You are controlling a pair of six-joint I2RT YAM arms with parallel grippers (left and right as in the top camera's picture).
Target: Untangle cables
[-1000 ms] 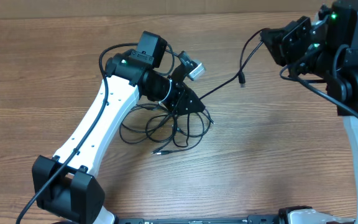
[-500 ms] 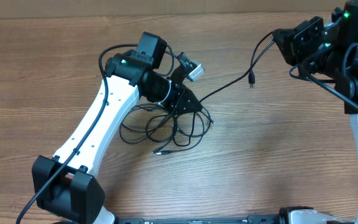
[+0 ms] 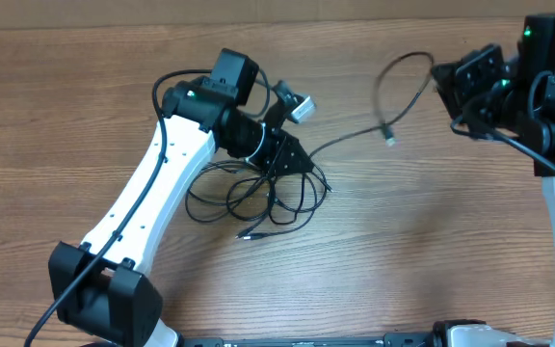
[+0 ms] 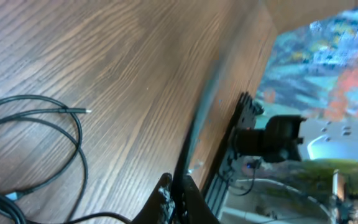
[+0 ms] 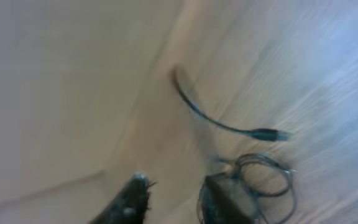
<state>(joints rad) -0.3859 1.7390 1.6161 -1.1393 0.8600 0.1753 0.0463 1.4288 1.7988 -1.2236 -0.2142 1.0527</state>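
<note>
Centre-left on the table (image 3: pixel 85 87), the cables (image 3: pixel 258 198) are now clamped by the left gripper (image 3: pixel 295 162). One strand (image 3: pixel 390 138) has been drawn out to the right. The right gripper (image 3: pixel 448 75) fingers are seen parting, so release is likely but that cable is still caught in the tangle.

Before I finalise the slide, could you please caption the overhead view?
Left claw grips the tangled black cables on a wooden table; one strand arcs toward the right claw.

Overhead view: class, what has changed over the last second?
The right gripper pulled a strand rightward, then seems to have released it; it now bows into a loop. The left gripper, shut on the cables, stayed put.
</note>
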